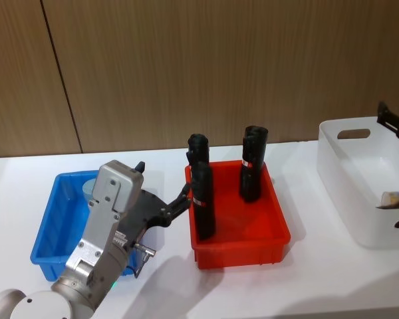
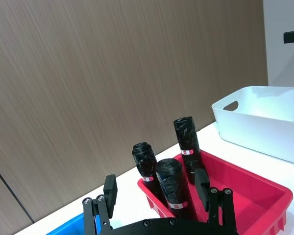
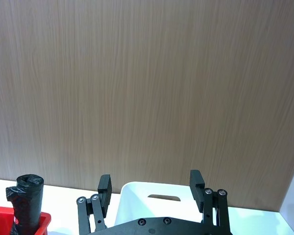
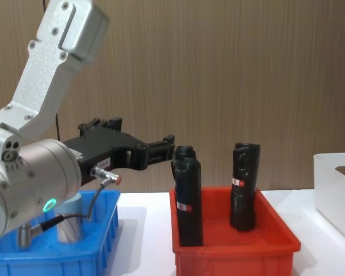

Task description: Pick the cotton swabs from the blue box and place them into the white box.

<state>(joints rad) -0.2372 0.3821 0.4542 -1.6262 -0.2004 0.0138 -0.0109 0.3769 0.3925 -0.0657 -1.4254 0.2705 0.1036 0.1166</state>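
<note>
Lower left of the head view, my left claw (image 1: 184, 195) hangs spread and empty between the blue box (image 1: 46, 238) and the red bin (image 1: 274, 234). Cotton swabs (image 4: 70, 221) sit inside the blue box; white box (image 1: 346, 193) far right, right claw (image 3: 151, 188) spread.

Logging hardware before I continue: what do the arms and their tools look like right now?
The left arm has silver-grey metal links, a round joint with a green ring light, and a thin cable ending in a red-tipped plug. Its left tool is matte black, with two flat fingers on screwed linkage bars. The right tool looks the same: black, two rectangular fingers and visible screws.
</note>
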